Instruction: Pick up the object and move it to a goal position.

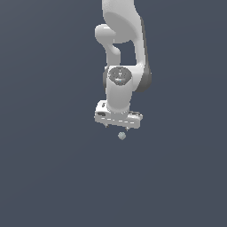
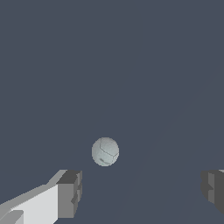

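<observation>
Ball (image 1: pixel 122 135) is tiny, pale grey-green, far smaller than the white gripper (image 1: pixel 117 127). Wrist view shows it best: the ball (image 2: pixel 105 151) is round, matte, light grey with a green tint, thin darker crack-like lines across its surface and a small dark mark near its lower edge. The lit side looks nearly white, with the shading slightly darker toward the rim. Fingers are spread wide: one dark grey pad (image 2: pixel 70 193) and the other pad (image 2: pixel 214 191) sit at opposite sides of the wrist view with a broad gap between, nothing held. Ball is not in contact with either pad; it lies apart from them, beyond the fingertips, closer to the first pad's line than to the second, so off-centre in the gap. In the exterior view the Panda arm (image 1: pixel 119 53) hangs vertical, hand pointing down, two short fingertips just visible under the hand body, and the ball sits just below them, close but clear of both tips. Background is a flat dark blue-grey surface (image 1: pixel 44 177).
</observation>
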`<state>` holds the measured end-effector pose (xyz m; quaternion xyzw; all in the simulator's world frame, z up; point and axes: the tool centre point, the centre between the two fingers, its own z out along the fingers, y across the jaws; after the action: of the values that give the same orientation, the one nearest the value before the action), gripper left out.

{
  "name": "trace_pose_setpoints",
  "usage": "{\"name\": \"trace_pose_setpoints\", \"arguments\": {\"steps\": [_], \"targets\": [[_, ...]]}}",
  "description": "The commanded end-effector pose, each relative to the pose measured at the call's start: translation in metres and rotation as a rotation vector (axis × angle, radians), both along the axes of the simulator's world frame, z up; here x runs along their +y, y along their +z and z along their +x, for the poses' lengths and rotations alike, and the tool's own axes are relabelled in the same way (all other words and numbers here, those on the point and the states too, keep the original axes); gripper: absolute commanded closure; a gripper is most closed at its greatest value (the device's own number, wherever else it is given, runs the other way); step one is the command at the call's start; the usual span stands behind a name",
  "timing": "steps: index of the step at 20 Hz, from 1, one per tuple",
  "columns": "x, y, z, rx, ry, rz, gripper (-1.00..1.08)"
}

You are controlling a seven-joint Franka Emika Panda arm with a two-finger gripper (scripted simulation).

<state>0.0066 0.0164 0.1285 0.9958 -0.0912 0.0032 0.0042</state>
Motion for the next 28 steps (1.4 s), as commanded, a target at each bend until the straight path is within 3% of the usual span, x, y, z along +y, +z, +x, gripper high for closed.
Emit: {"name": "trace_pose_setpoints", "arguments": {"steps": [1,14,28], "targets": [[0.006,-0.01,-0.001,0.001,-0.062,0.003,-0.92],[0.027,-0.049,-0.007,0.003,-0.319,0.01,-0.92],[0.031,-0.063,-0.008,0.004,-0.368,0.01,-0.92]]}}
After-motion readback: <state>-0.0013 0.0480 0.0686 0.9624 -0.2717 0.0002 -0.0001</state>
